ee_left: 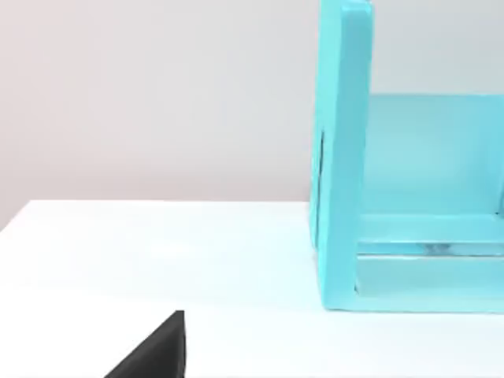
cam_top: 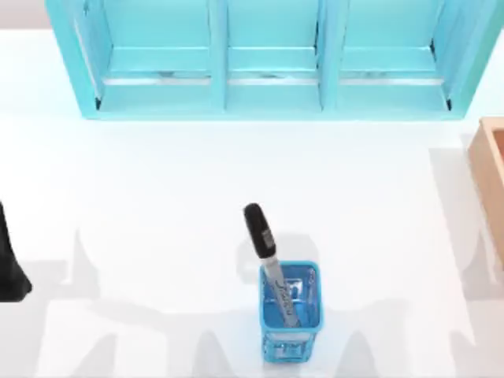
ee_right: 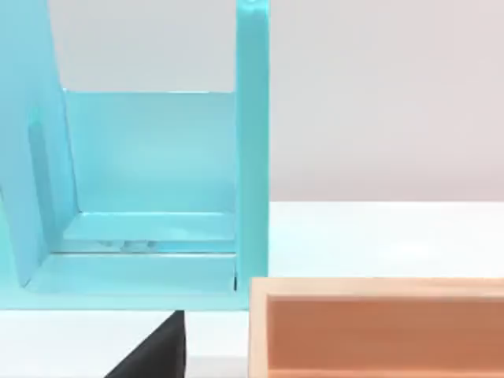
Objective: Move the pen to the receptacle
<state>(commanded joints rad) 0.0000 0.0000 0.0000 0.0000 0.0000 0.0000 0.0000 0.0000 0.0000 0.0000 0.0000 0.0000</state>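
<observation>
Near the front of the white table [cam_top: 157,181] stands a small blue mesh cup [cam_top: 290,315]. The pen [cam_top: 269,260] sits inside it, leaning toward the table's left, black cap up, grey barrel down in the cup. No gripper touches the pen. The left arm [cam_top: 9,264] is a dark shape at the table's left edge, well apart from the pen. At the right edge is a tan wooden box [cam_top: 490,177]. At the back stands a light blue shelf [cam_top: 268,71].
</observation>
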